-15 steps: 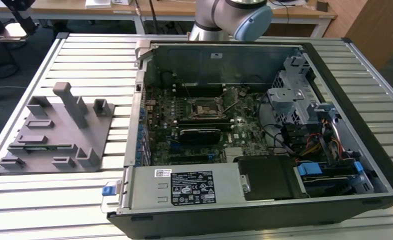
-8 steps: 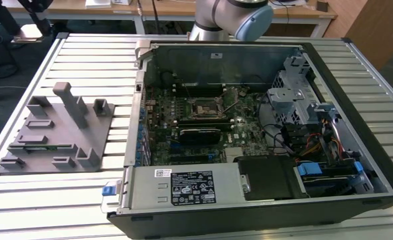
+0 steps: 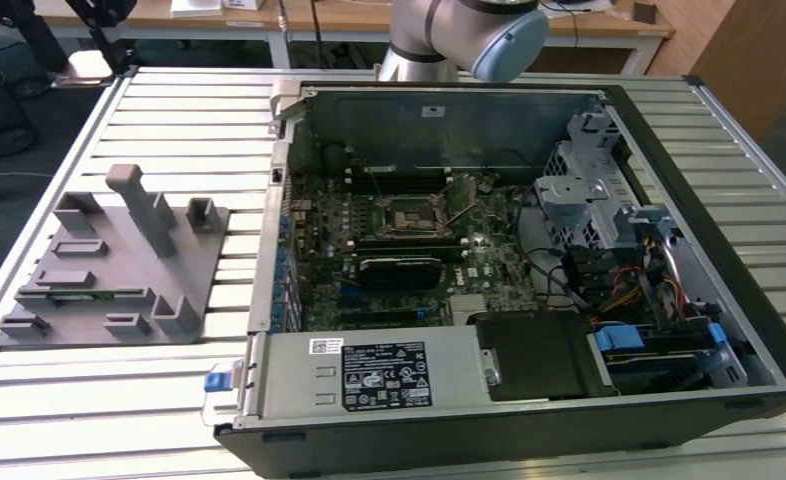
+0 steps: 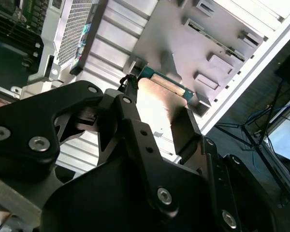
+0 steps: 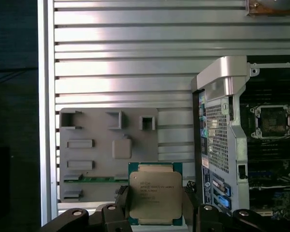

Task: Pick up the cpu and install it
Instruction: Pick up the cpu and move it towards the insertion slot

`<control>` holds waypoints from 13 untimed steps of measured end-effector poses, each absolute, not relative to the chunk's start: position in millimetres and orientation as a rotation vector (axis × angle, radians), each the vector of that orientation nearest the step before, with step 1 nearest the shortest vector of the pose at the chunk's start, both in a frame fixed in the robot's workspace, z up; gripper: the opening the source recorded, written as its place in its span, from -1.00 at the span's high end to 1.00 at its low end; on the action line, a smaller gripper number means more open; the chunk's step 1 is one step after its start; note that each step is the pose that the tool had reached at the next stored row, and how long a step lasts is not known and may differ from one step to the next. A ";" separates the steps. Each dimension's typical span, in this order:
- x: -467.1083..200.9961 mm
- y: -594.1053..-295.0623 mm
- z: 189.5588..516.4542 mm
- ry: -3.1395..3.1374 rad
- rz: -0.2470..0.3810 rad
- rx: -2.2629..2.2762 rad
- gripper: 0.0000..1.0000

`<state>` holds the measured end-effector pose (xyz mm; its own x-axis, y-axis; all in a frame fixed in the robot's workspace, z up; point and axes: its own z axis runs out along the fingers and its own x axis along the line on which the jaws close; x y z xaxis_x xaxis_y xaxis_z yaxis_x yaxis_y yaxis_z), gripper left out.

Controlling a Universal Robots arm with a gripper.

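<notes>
Where the arm hangs over the counter, claw (image 5: 155, 209) (image 4: 157, 112): pinching the cpu, one black finger against each of two opposite edges.
Fingers (image 4: 186, 128): in contact with the chip's sides in both wrist views, leaving its metal face uncovered.
Cpu (image 5: 154, 189) (image 4: 157, 101): held up clear of the counter, silvery top toward the first wrist camera, green rim showing around it.
Fixture tray (image 5: 106, 157) (image 3: 113, 270): grey, flat on the counter, seen beyond the held cpu in the first wrist view; it carries raised posts and shallow pockets.
Computer case (image 3: 713, 230): lying on its side, open, just beside the tray, on the exterior view's right.
Motherboard (image 3: 320, 215): flat inside the case.
Socket (image 3: 404, 215) (image 5: 273, 121): square, near the board's middle, well apart from the cpu.
Power supply (image 3: 366, 375): silver box with a label at the case's near edge in the exterior view.
Counter (image 3: 166, 100) (image 5: 135, 48): ribbed pale metal slats with a framed edge, carrying tray and case.
Arm (image 3: 460, 35): grey and pale blue joint above the far side of the case.
Room: wooden desks (image 3: 353, 15) beyond the counter; dark floor (image 3: 0, 230) alongside; loose cables (image 4: 253, 121) on the floor past the counter's edge.
</notes>
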<state>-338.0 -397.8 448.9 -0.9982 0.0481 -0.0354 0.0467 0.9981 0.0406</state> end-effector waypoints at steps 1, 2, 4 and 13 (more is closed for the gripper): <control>-335.2 -397.8 448.7 3.104 0.062 0.074 -0.05; -332.8 -397.8 448.6 3.104 0.062 0.074 -0.05; -327.7 -397.8 448.2 3.104 0.062 0.074 -0.05; -312.3 -397.8 445.9 3.104 0.062 0.074 -0.05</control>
